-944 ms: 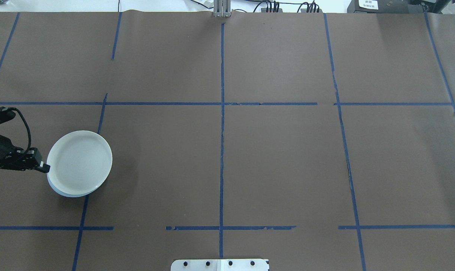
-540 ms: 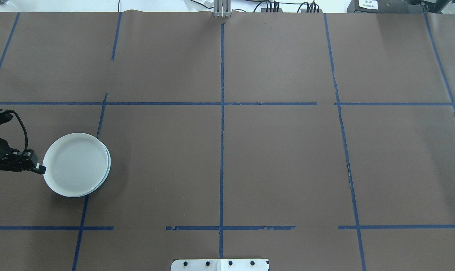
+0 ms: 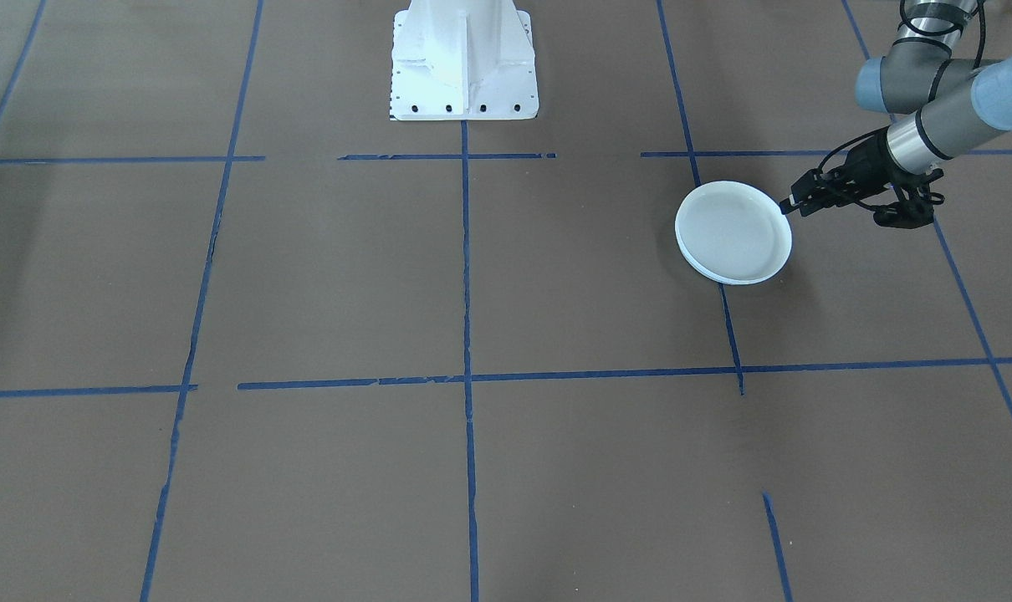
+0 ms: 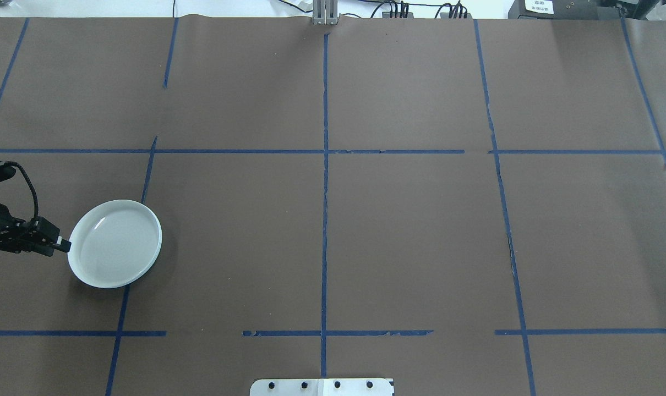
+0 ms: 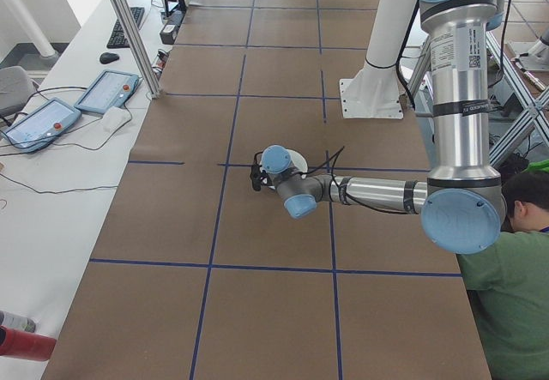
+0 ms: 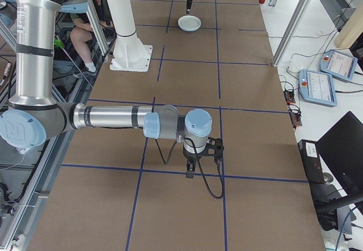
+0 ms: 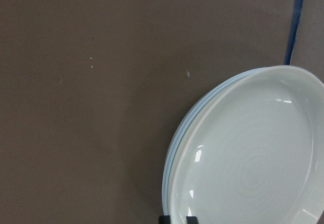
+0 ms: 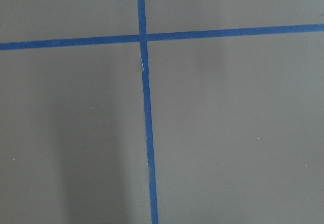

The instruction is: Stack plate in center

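Observation:
A pale plate with faint concentric rings [image 4: 115,243] lies at the table's left side, on top of another plate. Of the lower plate only a thin pale blue rim [image 7: 174,148] shows in the left wrist view, so I cannot tell which plate it is. My left gripper [image 4: 63,243] reaches in low from the left, slightly open around the ringed plate's near rim, its dark fingertips [image 7: 166,219] at the bottom of the wrist view. The front view shows the same plate [image 3: 733,234] and gripper [image 3: 786,206]. My right gripper [image 6: 190,174] hangs over bare table and a tape cross [image 8: 143,37]; I cannot tell whether it is open.
Blue tape lines [image 4: 325,165] divide the brown table into squares. The white robot pedestal [image 3: 464,58] stands at the robot's side. A person in green [image 5: 515,294] sits off the table's edge, and control tablets [image 5: 107,91] lie on a side bench.
The ringed plate was held tilted and offset above the lower plate; now it has come down level onto it, nearly hiding it. My left gripper dropped slightly with it.

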